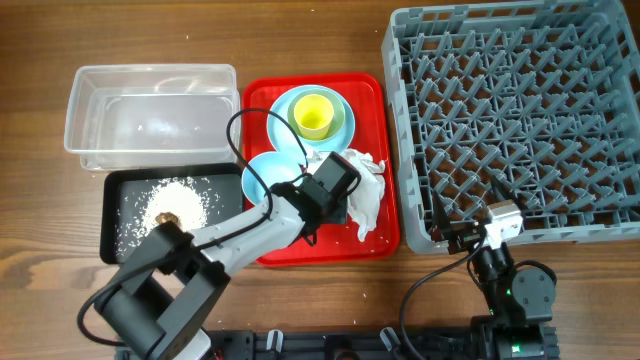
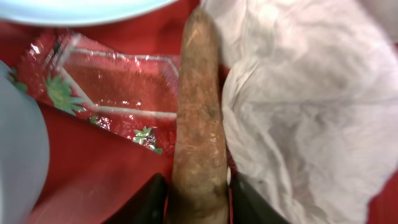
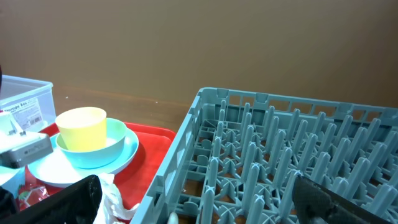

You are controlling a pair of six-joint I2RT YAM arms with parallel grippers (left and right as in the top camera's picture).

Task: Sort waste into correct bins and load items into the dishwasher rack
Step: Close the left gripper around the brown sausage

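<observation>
Item: brown sausage-like stick [image 2: 199, 112], waste.

Location: flat on the red serving tray [image 1: 372, 240], its length running away from my left wrist camera. The crumpled white paper napkin [image 2: 311, 106] touches it along one side. The small red wrapper [image 2: 106, 93] lies just beside the other side, possibly tucked a little under it. The light blue plate [image 2: 74, 7] shows its rim past the far tip.

Handling, my judgement: light and fairly stiff, with a rough matt skin that should not slip. It may dent or snap if squeezed hard. The best hold is across the narrow width, near one end or at mid-length, clear of the napkin folds so no paper comes up with it.

Left gripper [image 2: 198, 202]: narrowed part-way, one of its fingers [image 2: 149, 199] on each flank of the stick's near end, pads not yet closed on it. I read this as the fingers around the stick, not yet gripping it. The stick is not yet off the tray, as far as I can see.

Right gripper [image 3: 199, 208]: spread wide, holding nothing, beside the near corner of the dishwasher rack [image 1: 520, 120].

Destination, my judgement: the shallow black tray [image 1: 108, 215], which already carries white crumbs with a brown lump [image 1: 170, 205]. The clear tub [image 1: 150, 72] sits behind it on the bench [image 1: 40, 40].
</observation>
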